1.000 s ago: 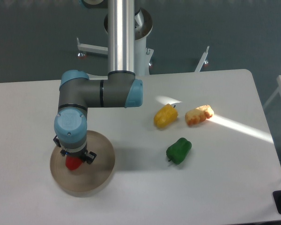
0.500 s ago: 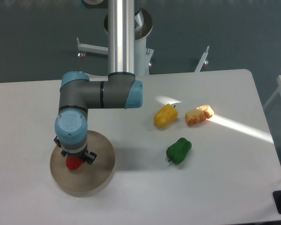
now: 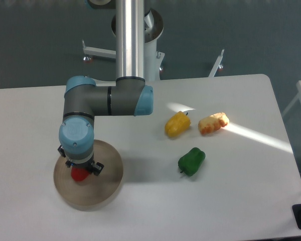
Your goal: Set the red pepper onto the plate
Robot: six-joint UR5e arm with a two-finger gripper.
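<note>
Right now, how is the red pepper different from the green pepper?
The red pepper is red and sits over the plate; the green pepper is green and lies on the bare table. The red pepper is half hidden under the gripper; the green pepper is in full view. Both look small and glossy.

One fixed camera looks down from high in front, taking in most of the white rectangular table [image 3: 231, 201] and the dark floor beyond.

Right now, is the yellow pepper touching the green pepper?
Apart. The camera view shows bare white table between the yellow pepper and the green pepper, which lies nearer the front edge.
</note>
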